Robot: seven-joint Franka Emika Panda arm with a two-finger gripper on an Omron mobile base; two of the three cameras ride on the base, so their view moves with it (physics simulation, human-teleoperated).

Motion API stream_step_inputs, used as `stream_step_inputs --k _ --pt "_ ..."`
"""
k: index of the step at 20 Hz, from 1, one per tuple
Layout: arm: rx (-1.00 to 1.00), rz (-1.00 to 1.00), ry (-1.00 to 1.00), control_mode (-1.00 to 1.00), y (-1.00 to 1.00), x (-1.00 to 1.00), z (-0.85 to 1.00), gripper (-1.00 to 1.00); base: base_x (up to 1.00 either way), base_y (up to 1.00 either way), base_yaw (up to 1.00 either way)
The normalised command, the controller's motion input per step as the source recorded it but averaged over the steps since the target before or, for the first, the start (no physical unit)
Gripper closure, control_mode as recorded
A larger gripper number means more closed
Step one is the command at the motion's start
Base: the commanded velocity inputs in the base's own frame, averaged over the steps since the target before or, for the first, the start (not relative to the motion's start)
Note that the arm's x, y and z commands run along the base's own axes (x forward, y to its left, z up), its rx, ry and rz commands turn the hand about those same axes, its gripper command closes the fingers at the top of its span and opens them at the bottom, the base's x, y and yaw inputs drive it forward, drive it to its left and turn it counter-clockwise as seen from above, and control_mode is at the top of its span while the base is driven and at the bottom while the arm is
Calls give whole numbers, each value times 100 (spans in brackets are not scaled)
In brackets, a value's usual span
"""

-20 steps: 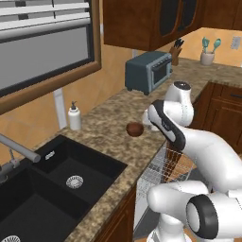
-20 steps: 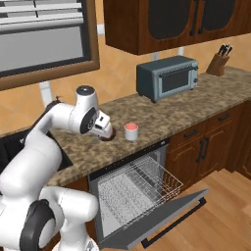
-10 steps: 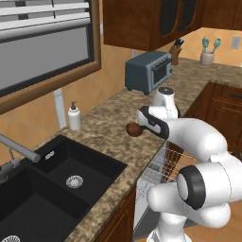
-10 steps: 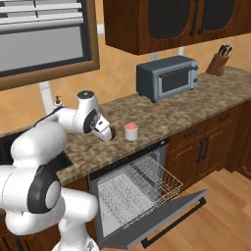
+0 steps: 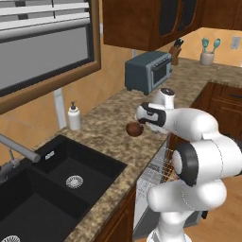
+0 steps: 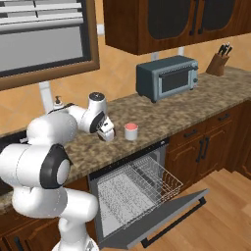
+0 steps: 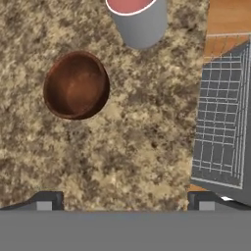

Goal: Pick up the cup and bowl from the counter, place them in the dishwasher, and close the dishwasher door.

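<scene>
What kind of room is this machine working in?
A home kitchen, apparently computer-rendered: a black double sink set in a granite counter, a toaster oven, and an open dishwasher among wood cabinets.

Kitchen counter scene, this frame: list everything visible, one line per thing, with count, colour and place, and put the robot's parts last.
bowl: 1, dark brown, on the counter beside the cup.
cup: 1, grey-white, pinkish-red top, upright on counter.
dishwasher: 1, white racks, under the counter.
dishwasher door: 1, grey, black handle, lowered open.
toaster oven: 1, grey-blue, back of counter.
sink: 1, black, double, left.
soap bottle: 1, white, behind sink.
knife block: 1, brown, far right.
utensil holder: 1, beige, teal utensils.
claw: 1, dark tips, open, above counter.
</scene>
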Motion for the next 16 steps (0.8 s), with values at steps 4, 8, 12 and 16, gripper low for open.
stream_step_inputs --k 4,8,12,16 --pt "0 0 0 -100 -3 40 -24 -100 0 0 0" --pt "0 0 0 -100 -7 44 -18 -100 0 0 0" --pt "1 0 0 -100 -2 54 -19 -100 0 0 0" --pt "1 0 0 -100 0 63 -34 -100 0 0 0"
